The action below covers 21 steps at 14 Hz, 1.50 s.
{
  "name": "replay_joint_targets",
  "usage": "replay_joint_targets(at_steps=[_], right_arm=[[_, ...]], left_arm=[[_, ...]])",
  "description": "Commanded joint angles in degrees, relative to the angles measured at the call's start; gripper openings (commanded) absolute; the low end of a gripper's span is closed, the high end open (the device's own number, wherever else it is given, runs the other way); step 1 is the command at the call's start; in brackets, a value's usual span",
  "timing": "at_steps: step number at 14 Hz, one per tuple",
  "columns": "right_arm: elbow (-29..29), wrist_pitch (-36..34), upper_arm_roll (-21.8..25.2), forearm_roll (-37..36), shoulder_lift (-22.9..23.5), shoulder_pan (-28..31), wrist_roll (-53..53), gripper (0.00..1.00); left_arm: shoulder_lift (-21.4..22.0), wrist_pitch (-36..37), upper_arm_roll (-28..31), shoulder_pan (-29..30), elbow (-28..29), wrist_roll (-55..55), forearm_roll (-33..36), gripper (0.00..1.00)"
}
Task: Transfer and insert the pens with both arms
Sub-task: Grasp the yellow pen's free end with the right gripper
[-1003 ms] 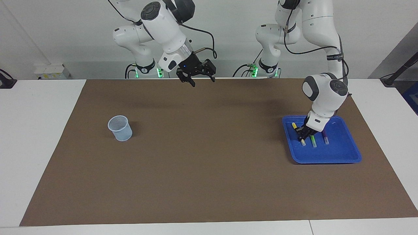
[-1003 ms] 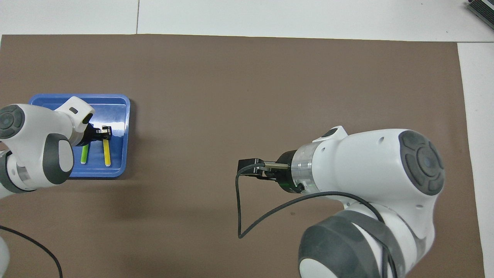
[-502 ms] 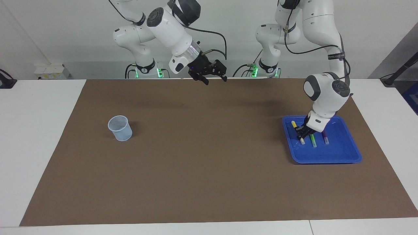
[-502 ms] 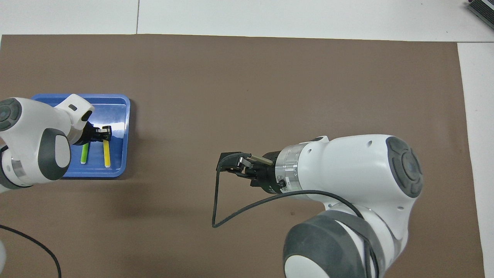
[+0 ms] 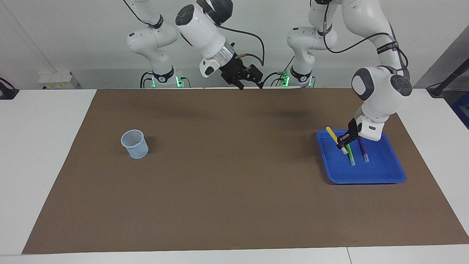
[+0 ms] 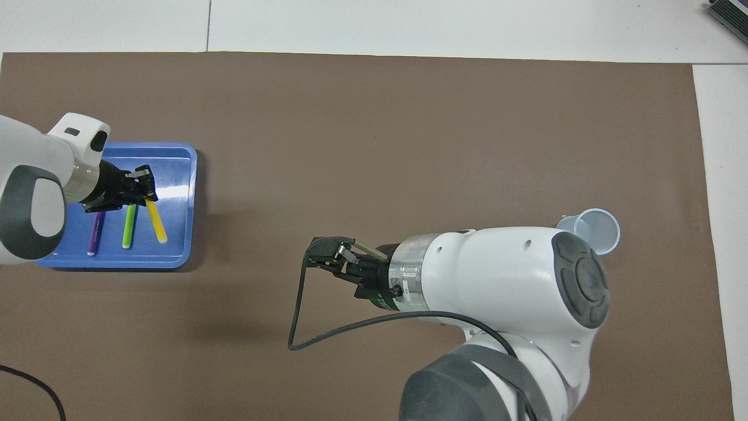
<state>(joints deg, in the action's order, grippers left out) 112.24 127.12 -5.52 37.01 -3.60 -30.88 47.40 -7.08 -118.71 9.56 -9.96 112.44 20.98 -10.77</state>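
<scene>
The yellow pen hangs tilted just above the blue tray, with my left gripper shut on it near its pale end. Flat in the tray lie the green pen and, beside it, the purple pen. My right gripper is open and holds nothing. It hangs in the air over the mat's edge nearest the robots, about midway along the table.
A pale mesh cup stands upright on the brown mat toward the right arm's end of the table. A black cable loops from the right wrist. White tabletop surrounds the mat.
My left gripper has lifted the yellow pen off the tray floor and tilted it. The right gripper has swung sideways toward the left arm's end, staying open.
</scene>
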Motion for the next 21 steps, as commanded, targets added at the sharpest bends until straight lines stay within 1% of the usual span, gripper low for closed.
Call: replay_joint_targets(at_steps=[1, 4, 7, 10, 12, 14, 17, 19, 21], right_arm=[[0.5, 1.2, 0.2, 1.2, -0.2, -0.3, 0.4, 1.0], [0.4, 2.3, 0.2, 1.2, 0.0, -0.3, 0.2, 1.0], [0.4, 5.9, 0.2, 1.2, 0.4, -1.2, 0.3, 1.0], [0.0, 7.6, 0.2, 1.2, 0.8, -1.9, -0.3, 1.0], [0.1, 10.4, 0.2, 1.2, 1.1, -3.5, 0.1, 1.0], [-0.5, 11.9, 0.2, 1.3, 2.5, -3.8, -0.1, 1.0], [-1.6, 18.3, 0.1, 1.4, 5.0, -6.8, 0.0, 1.0], [-4.6, 19.4, -0.5, 3.4, 8.1, -7.2, 0.1, 1.0], [-6.0, 20.5, -1.3, 4.2, 8.8, -7.3, 0.1, 1.0]], left_arm=[[5.2, 4.1, 0.2, -1.8, 0.9, 11.1, -2.9, 0.0], [7.8, 4.9, 0.2, -5.6, 1.6, 24.9, -3.4, 0.0], [11.1, 4.6, 0.2, -6.4, 3.6, 34.0, -8.5, 0.0], [15.8, 4.7, 0.2, -6.4, 7.3, 39.6, -13.0, 0.0], [17.8, 4.5, 0.2, -6.4, 8.9, 44.0, -16.1, 0.0], [19.9, 4.5, 0.2, -7.4, 10.6, 47.0, -18.5, 0.0], [21.3, 3.9, 0.2, -10.8, 11.4, 52.2, -19.0, 0.0], [22.0, 2.8, 0.2, -12.5, 11.7, 55.2, -19.0, 0.0], [22.7, 2.4, 0.1, -13.7, 11.9, 56.4, -19.0, 0.0]])
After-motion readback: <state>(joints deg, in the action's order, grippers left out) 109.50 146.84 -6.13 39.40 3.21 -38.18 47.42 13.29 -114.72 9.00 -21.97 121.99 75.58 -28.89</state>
